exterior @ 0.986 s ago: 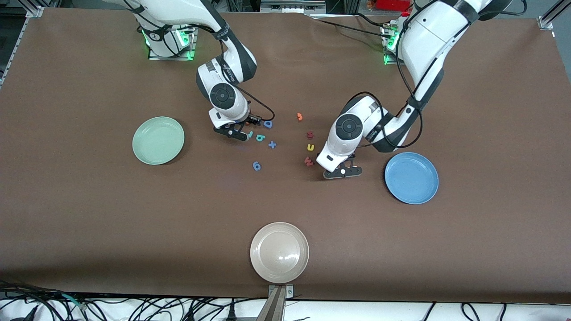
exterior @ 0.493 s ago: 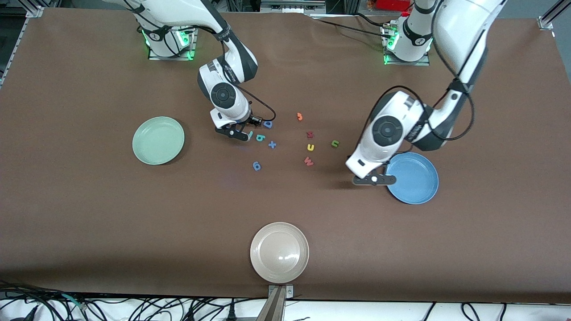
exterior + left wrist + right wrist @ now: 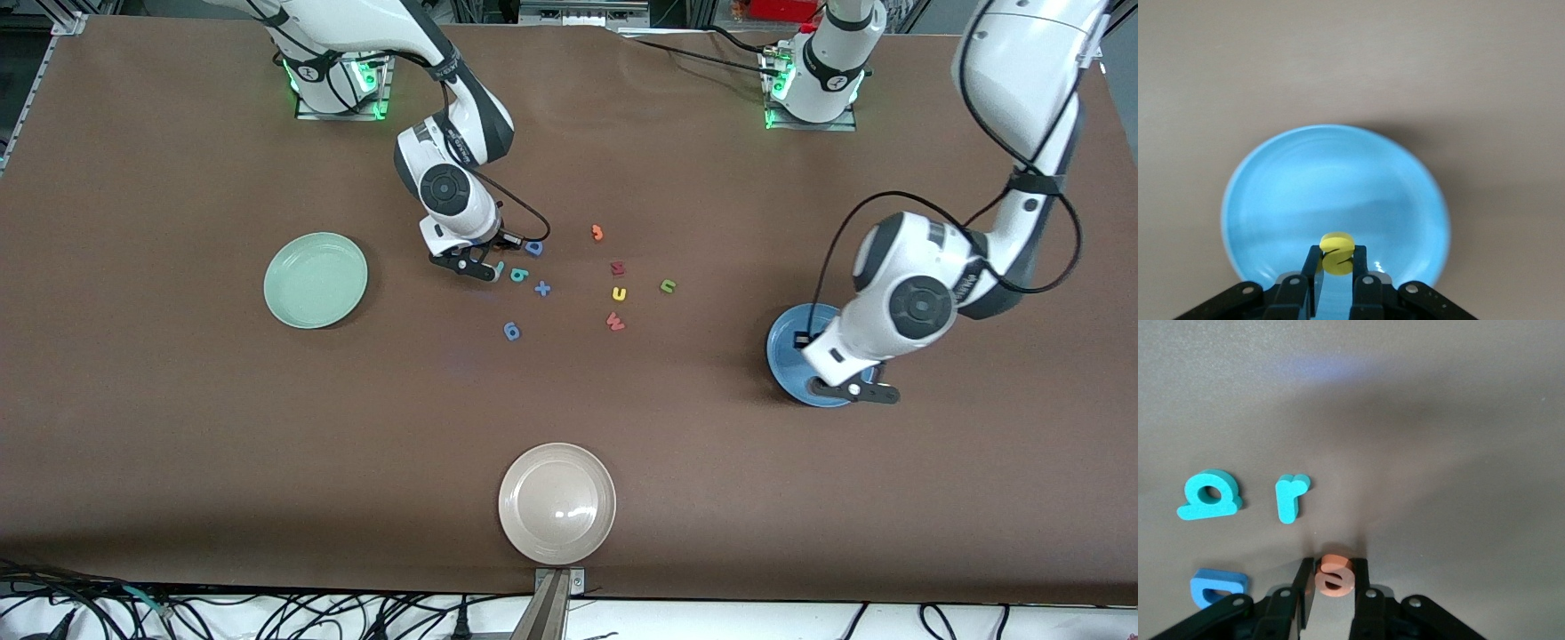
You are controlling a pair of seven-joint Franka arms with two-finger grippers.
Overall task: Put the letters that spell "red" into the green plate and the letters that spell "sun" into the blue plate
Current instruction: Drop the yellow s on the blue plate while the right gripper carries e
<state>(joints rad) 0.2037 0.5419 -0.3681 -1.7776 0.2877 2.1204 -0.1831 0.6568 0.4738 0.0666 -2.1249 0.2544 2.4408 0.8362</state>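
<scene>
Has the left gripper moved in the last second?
Yes. The left gripper, shut on the yellow "s", went from beside the red W to over the blue plate.

Left claw [image 3: 1335, 267] pinches yellow "s" [image 3: 1337, 252] over blue plate [image 3: 1271, 193]

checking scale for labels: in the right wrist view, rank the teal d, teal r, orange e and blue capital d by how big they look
1. teal d
2. teal r
Unranked: the orange e sits between the right gripper fingers; the blue capital D is partly hidden.

Robotics lab: bolted arms, cable clutter
</scene>
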